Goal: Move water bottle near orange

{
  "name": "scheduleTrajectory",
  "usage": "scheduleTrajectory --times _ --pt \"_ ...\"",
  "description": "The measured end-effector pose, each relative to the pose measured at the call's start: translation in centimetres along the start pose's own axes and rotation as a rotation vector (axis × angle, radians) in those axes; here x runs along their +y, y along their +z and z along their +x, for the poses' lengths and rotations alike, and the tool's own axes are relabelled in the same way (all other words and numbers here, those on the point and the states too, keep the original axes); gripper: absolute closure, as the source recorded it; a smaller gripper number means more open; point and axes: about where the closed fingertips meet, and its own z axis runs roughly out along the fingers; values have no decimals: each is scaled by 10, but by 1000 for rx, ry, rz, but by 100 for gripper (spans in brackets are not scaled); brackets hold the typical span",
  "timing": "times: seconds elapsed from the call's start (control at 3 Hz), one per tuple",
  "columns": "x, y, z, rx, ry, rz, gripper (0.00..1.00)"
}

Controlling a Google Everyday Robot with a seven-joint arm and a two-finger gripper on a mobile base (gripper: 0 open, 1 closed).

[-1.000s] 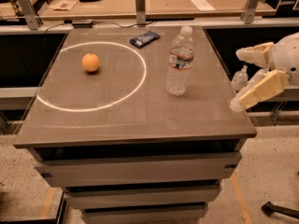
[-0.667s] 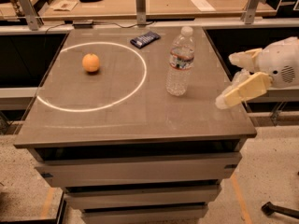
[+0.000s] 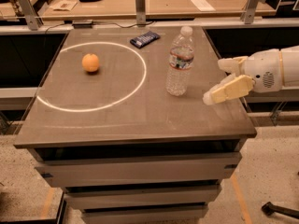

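Observation:
The water bottle (image 3: 179, 62) stands upright on the grey table (image 3: 140, 111), right of centre; it is clear and ribbed, with a white cap and a dark label band. The orange (image 3: 91, 63) lies to its left, inside a white circle (image 3: 135, 85) marked on the tabletop. My gripper (image 3: 213, 81) comes in from the right edge at about the bottle's lower half. It is open and empty, with its cream fingers (image 3: 228, 90) pointing left toward the bottle and a short gap between them and it.
A dark flat packet (image 3: 145, 39) lies at the table's back, just behind the circle. A wooden bench (image 3: 154, 3) with papers and metal posts runs behind the table. A dark caster leg (image 3: 280, 210) sits on the floor at the lower right.
My gripper has moved left over the table's right edge, closer to the water bottle. The bottle and the orange have not moved.

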Motion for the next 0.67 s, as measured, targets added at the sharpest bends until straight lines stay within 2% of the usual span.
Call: scheduleTrajectory --times 0.33,0.67 --pt "-6 28 -16 -27 -59 -33 0" --pt "-6 28 -16 -27 -59 -33 0"
